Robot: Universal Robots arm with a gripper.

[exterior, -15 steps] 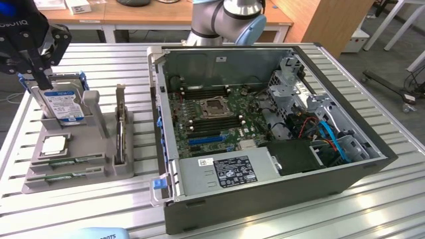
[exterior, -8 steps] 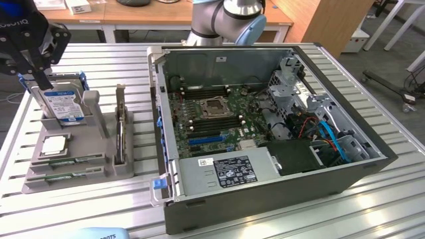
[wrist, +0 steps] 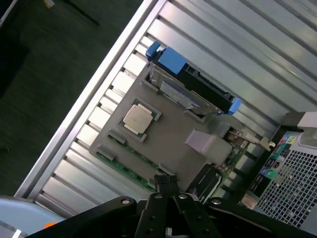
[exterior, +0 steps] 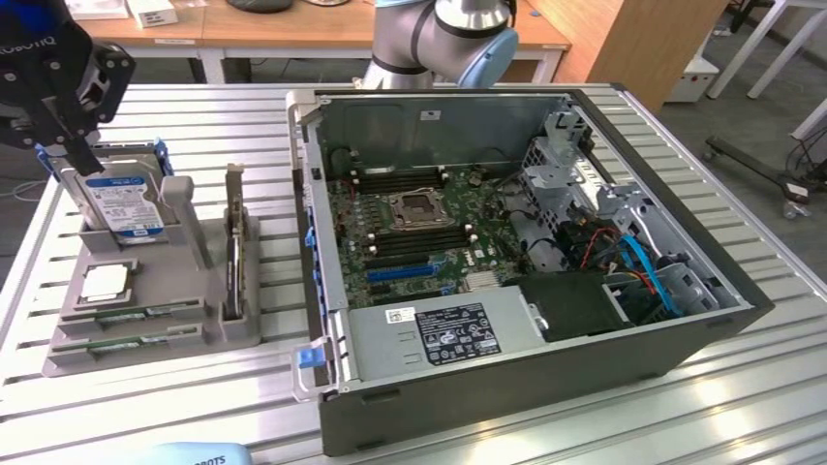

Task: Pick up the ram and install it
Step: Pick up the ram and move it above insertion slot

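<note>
On the ribbed metal counter [exterior: 194, 126], at the exterior view's left, we are looking at a grey holder tray [exterior: 77, 363] with the parts sitting in their own slots. The ram is lying at the tray's near end as two thin green sticks, flat and parallel. The farther ram stick [exterior: 145, 313] is lying just behind the nearer ram stick [exterior: 130, 341], and neither is being touched. Just beyond them the square silver processor [exterior: 107, 281] is resting flat. Behind it a hard drive [exterior: 123, 203] with blue side rails is standing upright. A dark expansion card [exterior: 232, 262] is standing on edge along the side of the tray that faces the computer.

The gripper [exterior: 76, 155] is hanging high above the near part of the tray, in front of the hard drive and well apart from the ram. Its fingers are pressing together and carrying nothing.

In the wrist view we are looking down past the gripper [wrist: 167, 182] onto the tray [wrist: 173, 134]. There the processor [wrist: 137, 119] and the hard drive [wrist: 193, 84] are showing, and a green ram edge [wrist: 128, 168] is running along the tray's rim.

At the exterior view's right the open computer case [exterior: 517, 387] is lying on its side, exposing the motherboard [exterior: 387, 242] and its bare processor socket [exterior: 416, 208].
</note>
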